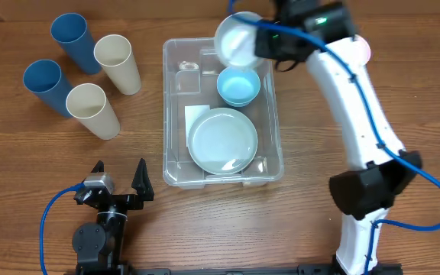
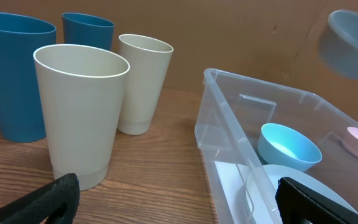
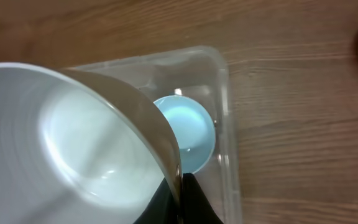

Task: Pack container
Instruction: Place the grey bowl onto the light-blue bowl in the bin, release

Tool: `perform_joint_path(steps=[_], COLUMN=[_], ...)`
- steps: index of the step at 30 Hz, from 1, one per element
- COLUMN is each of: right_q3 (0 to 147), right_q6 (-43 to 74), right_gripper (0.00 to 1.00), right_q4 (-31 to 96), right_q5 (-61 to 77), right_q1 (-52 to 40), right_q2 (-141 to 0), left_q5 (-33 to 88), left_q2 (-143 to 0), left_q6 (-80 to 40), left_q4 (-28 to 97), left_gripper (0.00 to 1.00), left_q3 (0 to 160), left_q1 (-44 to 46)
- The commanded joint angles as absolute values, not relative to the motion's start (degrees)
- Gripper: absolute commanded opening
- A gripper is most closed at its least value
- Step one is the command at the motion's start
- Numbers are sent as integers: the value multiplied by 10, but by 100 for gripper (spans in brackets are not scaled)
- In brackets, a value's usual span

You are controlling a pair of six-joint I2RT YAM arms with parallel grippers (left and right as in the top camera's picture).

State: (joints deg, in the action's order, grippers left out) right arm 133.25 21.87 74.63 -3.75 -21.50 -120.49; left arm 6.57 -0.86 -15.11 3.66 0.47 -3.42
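The container (image 1: 173, 99) sits mid-table, open side up, its long axis running near to far. A blue bowl (image 1: 238, 85) lies at its far end and a pale plate (image 1: 222, 140) nearer. The right arm stretches from near right to the bin's far right corner, where the right gripper (image 1: 258, 40) is clamped on a tilted white bowl (image 1: 235, 38). The left gripper (image 1: 119, 177) rests near left, pointing far, with its jaws spread wide and empty.
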Motion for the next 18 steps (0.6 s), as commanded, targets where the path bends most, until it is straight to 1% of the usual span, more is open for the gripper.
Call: perform_joint_path(steps=[1,4,9,10,11,12,13,14,15,18], right_q3=[1303,1270,1254,1248,1246,1244,1244,1244,1245,1265], right_q6=[215,230,231,232,232,231,231,231,231,224], right_gripper=[4,4,4,7,19,34,41,43,44,42], right_q4=[734,716,703,696,694,693,692,692,690,697], right_q5=[-96,-96,-96,-96,-96,-96,-96,-96,-96,-94], right_q1=[-232,-233,-233,-233,-233,-233,-233,-233,-233,-235], right_q2=[-1240,-1259,-1286,-1290,-1291,-1291,-1291,-1291,-1291,-1291], left_q5=[61,62,61,61,61,61,61,61,61,61], left_q2=[-6,-6,-6,-6,-6,-6,-6,-6,-6,-6], left_q6=[-159,-159,-159,-159,-159,-159,-159,-159,-159,-159], left_q4=[38,38,38,38,38,38,38,38,38,38], left_gripper=[100,100,100,100,100,100,100,100,100,100], left_q3=[3,3,3,3,3,3,3,3,3,3], left_q1=[-38,-38,-38,-38,-38,-38,-38,-38,-38,-38])
